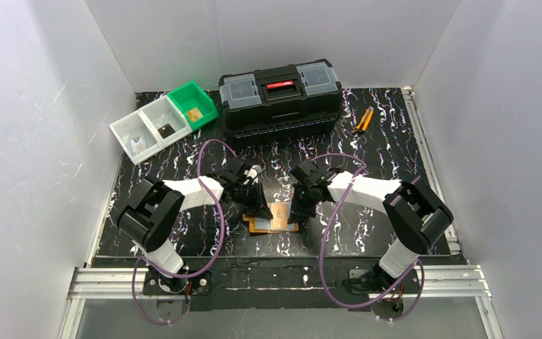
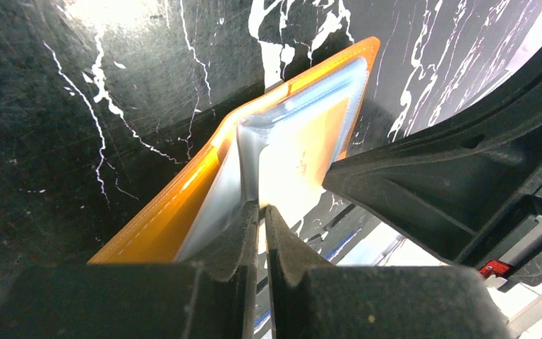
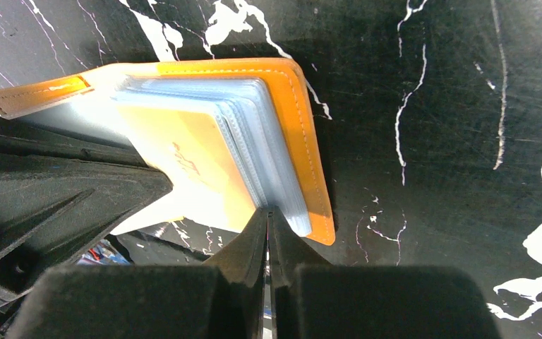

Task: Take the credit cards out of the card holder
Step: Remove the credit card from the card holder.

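Near edge of the marbled table, L to R: my left gripper, jaws together, pinches one clear pocket leaf of the orange card holder. The holder lies open btwn both arms, with a gold-tan card showing in its top sleeve. My right gripper is closed, tips at the pocket stack's corner; can't tell if it grips.

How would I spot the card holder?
From the big black toolbox at the back, come straight toward the near edge. The card holder lies open between the left claw and right claw. It alone is flat and orange with clear pockets; the orange pliers are thin and far back.
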